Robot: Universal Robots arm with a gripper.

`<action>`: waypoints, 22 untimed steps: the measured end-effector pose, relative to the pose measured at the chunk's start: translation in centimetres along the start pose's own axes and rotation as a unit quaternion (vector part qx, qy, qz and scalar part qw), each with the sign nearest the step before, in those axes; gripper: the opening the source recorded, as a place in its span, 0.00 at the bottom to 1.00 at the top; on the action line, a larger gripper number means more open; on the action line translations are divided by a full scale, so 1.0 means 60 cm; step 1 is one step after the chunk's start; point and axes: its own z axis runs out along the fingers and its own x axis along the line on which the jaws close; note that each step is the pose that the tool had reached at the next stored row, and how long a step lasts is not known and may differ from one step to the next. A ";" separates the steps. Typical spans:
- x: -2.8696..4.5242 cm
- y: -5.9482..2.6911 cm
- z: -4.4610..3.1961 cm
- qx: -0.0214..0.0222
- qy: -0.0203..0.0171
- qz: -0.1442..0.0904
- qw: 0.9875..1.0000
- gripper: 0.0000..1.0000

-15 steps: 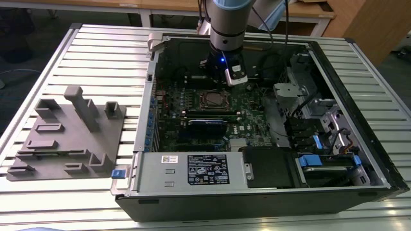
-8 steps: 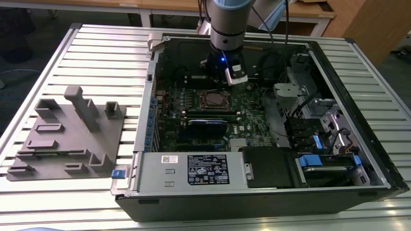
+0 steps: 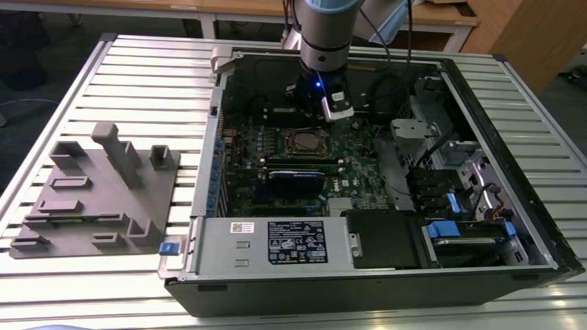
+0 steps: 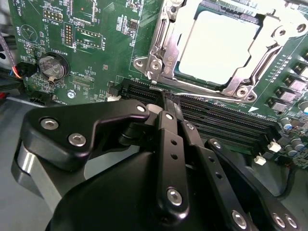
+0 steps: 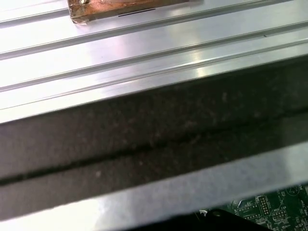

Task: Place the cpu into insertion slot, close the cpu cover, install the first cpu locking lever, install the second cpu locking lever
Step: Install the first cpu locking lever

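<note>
In the second wrist view the pincer [image 4: 167, 103] has its fingers drawn together, the tips meeting just above the black memory slots [image 4: 221, 122] and just beside the closest edge of the insertion slot [image 4: 153, 60]. Whether a locking lever is nipped between the tips cannot be told. Beyond the tips the cpu [image 4: 219, 43] sits in the slot, pale metal top up, with the cpu cover [image 4: 250, 72] framing it and apparently lowered.

Probable faults from this position:
- Tips run off line — they could strike the memory slots or scrape the green motherboard [image 4: 96, 29].
- A lever under tension slips free and springs back.
- The cover is not fully flat, so a lever binds.

In the exterior view the open computer case [image 3: 367, 292] stands on the slatted counter [image 3: 137, 75]. It holds the power supply [image 3: 275, 240] at lower centre and drive bays with blue tabs [image 3: 454, 227] at lower right; the arm [image 3: 323, 34] enters at upper centre. A grey fixture tray [image 3: 92, 199] lies at the exterior view's left, well apart from the case.
</note>
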 end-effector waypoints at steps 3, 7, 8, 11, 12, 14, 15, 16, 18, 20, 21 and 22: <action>0.000 -0.001 0.000 0.000 0.000 0.000 1.000 0.11; 0.000 -0.001 0.001 0.003 -0.001 -0.001 1.000 0.11; 0.000 -0.001 0.001 0.003 -0.001 -0.001 1.000 0.11; 0.000 -0.002 0.002 0.004 -0.001 -0.001 1.000 0.11; 0.000 -0.002 0.002 0.004 -0.001 -0.002 1.000 0.11; 0.000 -0.002 0.003 0.005 -0.001 -0.002 1.000 0.11; 0.000 -0.002 0.003 0.005 -0.001 -0.003 1.000 0.11; 0.000 -0.002 0.004 0.006 -0.001 -0.003 1.000 0.11; 0.000 -0.002 0.004 0.007 -0.001 -0.004 1.000 0.11; 0.000 -0.002 0.004 0.007 -0.001 -0.005 1.000 0.11; 0.000 -0.002 0.005 0.007 -0.001 -0.005 1.000 0.11; 0.000 -0.002 0.005 0.007 -0.001 -0.005 1.000 0.11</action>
